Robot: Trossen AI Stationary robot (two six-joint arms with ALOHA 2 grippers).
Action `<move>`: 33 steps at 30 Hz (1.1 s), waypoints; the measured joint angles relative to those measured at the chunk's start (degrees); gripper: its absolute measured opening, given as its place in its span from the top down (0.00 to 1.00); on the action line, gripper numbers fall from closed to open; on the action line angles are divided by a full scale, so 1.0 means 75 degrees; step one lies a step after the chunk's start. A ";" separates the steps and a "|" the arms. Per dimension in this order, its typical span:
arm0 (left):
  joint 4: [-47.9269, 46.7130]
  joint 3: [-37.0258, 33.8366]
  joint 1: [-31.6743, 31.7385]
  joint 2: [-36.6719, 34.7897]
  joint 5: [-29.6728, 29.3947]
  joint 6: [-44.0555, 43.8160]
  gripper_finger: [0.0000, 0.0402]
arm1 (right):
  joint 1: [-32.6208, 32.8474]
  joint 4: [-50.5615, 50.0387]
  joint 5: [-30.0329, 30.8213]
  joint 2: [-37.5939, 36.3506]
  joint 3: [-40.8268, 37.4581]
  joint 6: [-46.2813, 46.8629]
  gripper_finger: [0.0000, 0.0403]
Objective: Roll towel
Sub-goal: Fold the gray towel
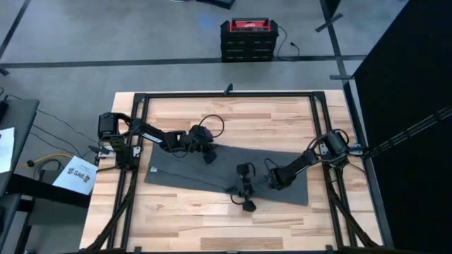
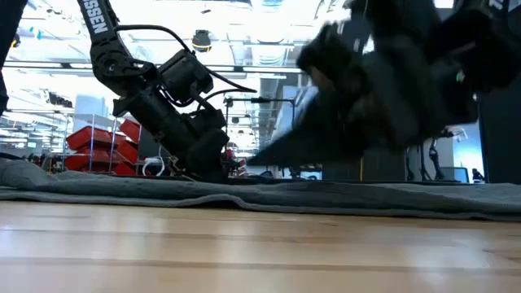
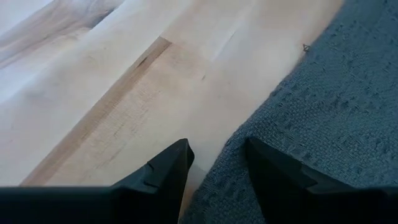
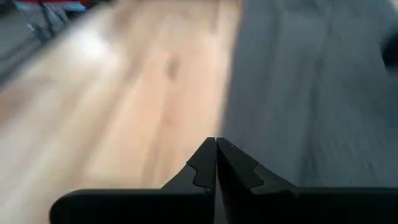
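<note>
Your right gripper [image 1: 246, 200] sits at the near long edge of the towel [image 1: 226, 166], roughly at its middle, and in its wrist view the two fingers [image 4: 231, 163] are pressed tip to tip, clenched with nothing between them; the cloth's edge runs straight ahead of them, towel on one side and bare wood on the other. You have open wooden table [image 1: 183, 222] all along the near side of the towel, a clear strip from the cloth's hem to the table's front edge. The towel itself lies flat and unrolled across the middle of the table, slanted, its left end set farther back than its right end; in the low view it shows as a thin dark band with only slight ripples. Farther back, your left gripper [image 1: 209, 156] is down at the towel's far long edge, left of centre; its jaws stand a little apart, released, one finger over bare wood and the other finger [image 3: 273, 174] over the cloth, so the hem lies in the gap, and you cannot tell whether they touch it. Beyond that edge more bare wood runs to the black frame [image 1: 226, 94]. Off the table's left side a white sheet [image 1: 78, 174] carries print too small to read, and on the floor behind stands a red and black case [image 1: 248, 39]
</note>
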 joint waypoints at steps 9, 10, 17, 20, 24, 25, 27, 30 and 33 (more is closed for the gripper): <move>0.0006 0.0000 0.0006 0.0003 -0.0020 -0.0040 0.62 | -0.0507 -0.0421 0.0602 -0.0038 0.0069 -0.0470 1.00; 0.0006 0.0000 0.0006 0.0003 -0.0015 -0.0043 0.62 | -0.0603 -0.0475 0.0608 0.0020 0.0069 -0.0405 1.00; 0.0006 -0.0002 0.0009 0.0003 -0.0014 -0.0036 0.62 | -0.0560 -0.0586 0.0329 0.0145 0.0158 -0.0351 1.00; 0.0006 -0.0003 0.0009 0.0003 -0.0014 -0.0034 0.62 | -0.0389 -0.0881 0.0326 0.0145 0.0401 -0.0159 1.00; 0.0006 -0.0003 0.0009 0.0003 -0.0014 -0.0045 0.62 | -0.0152 -0.1363 0.0465 0.0145 0.0778 -0.0286 1.00; 0.0006 -0.0003 0.0009 0.0003 -0.0014 -0.0058 0.62 | -0.0107 -0.1283 0.0619 0.0137 0.0791 -0.0423 1.00; 0.0006 -0.0003 0.0009 0.0003 -0.0014 -0.0080 0.62 | -0.0096 -0.1164 0.0969 0.0054 0.0795 -0.0712 1.00; 0.0005 -0.0003 0.0009 0.0003 -0.0013 -0.0083 0.62 | -0.0428 -0.1354 0.1201 0.0072 0.0812 -0.0759 1.00; 0.0006 -0.0003 0.0006 0.0003 -0.0011 -0.0083 0.62 | -0.0725 -0.1465 0.1225 0.0512 0.0792 -0.0548 1.00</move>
